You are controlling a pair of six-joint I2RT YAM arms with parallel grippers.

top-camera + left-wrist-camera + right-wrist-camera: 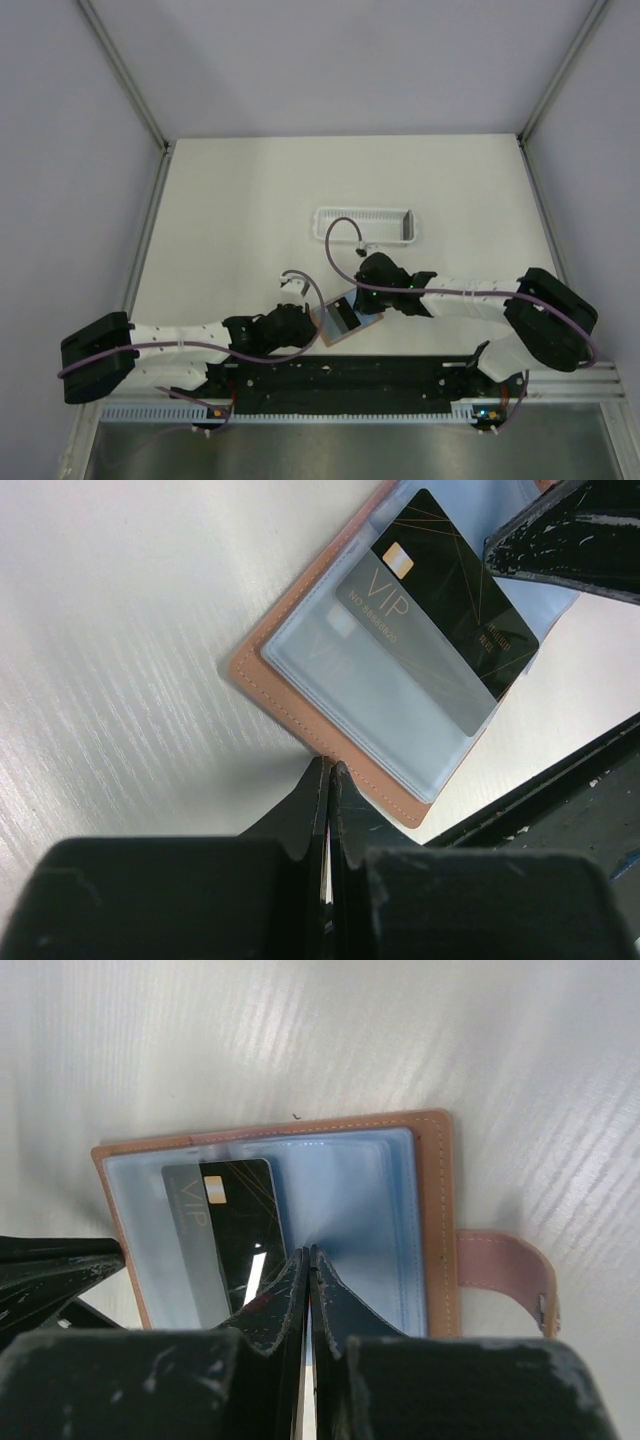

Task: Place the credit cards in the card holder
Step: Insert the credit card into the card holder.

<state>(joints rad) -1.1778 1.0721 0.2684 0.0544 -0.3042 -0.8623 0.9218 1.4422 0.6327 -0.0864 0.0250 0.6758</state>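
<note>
The card holder [330, 327] lies open near the table's front edge, with a brown rim [270, 685] and pale blue clear sleeves [360, 1210] inside. One black credit card [440, 600] marked VIP, with a gold chip, lies partly under a translucent sleeve on the holder's left half [240, 1225]. My left gripper [328, 767] is shut, its tips touching the holder's brown edge. My right gripper [308, 1251] is shut, tips down on the blue sleeves at the holder's middle. I cannot tell whether a sleeve is pinched between them.
A white slatted tray [365, 225] stands farther back on the table. A pink strap with a clasp [505, 1270] sticks out from the holder's right side. The black mounting rail [350, 375] runs just in front of the holder.
</note>
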